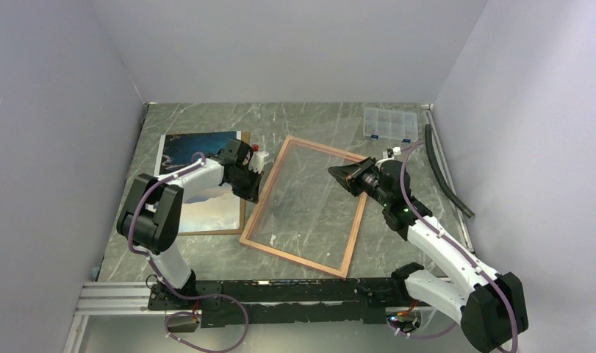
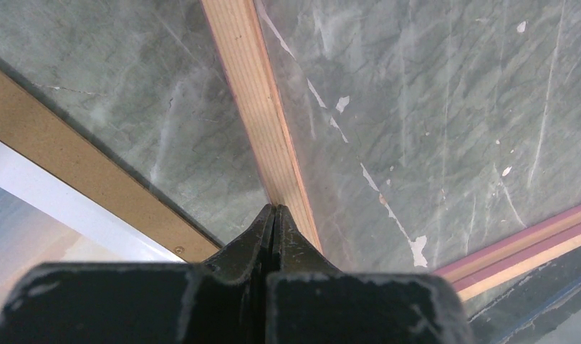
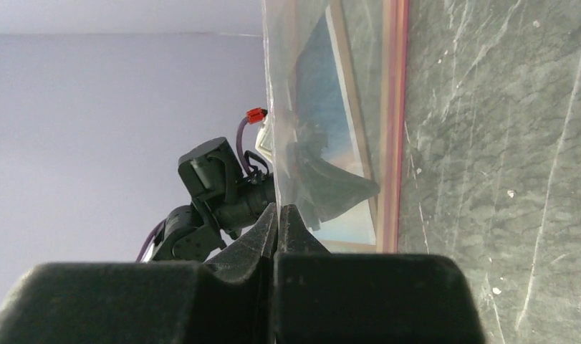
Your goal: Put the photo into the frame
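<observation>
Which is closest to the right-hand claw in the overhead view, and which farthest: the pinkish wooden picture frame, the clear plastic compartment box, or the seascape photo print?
1. Pinkish wooden picture frame: the right gripper is over its right side, shut on the clear pane.
2. Clear plastic compartment box: behind, back right.
3. Seascape photo: far left, beyond the frame.

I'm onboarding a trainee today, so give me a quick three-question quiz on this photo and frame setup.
1. True or false: the photo already lies inside the frame.
2. What does the photo lie on? A the brown backing board; B the frame; C the table.
3. Short answer: are the fingers of the left gripper and the right gripper open or shut?
Key: 1 false; 2 A; 3 shut.
</observation>
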Motion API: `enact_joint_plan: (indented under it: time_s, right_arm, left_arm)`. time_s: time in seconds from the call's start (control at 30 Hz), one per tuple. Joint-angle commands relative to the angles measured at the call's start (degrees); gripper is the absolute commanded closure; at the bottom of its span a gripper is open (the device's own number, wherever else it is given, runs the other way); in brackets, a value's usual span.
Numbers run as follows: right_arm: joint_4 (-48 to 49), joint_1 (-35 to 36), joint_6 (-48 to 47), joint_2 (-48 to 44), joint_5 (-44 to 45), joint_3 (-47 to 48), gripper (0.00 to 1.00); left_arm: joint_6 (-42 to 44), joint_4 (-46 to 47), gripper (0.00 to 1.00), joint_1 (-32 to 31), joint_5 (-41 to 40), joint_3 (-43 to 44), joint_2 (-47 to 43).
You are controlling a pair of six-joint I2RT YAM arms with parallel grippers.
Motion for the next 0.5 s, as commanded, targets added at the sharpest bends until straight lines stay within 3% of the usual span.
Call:
enact_joint_plan:
  time_s: [0.0,0.47]
  right_arm:
    - [-0.6,0.2,-0.7,0.1,1.6,3.9,1.00]
    - [-2.6,0.1,-0.5,-0.5,3.0,6.2,1.00]
  left_arm:
    - [0.2,-2.0,0.97,-0.2,-1.2,-2.3,0.3]
    - [0.1,-2.4,0.97,-0.2,-1.3,-2.3,-0.2]
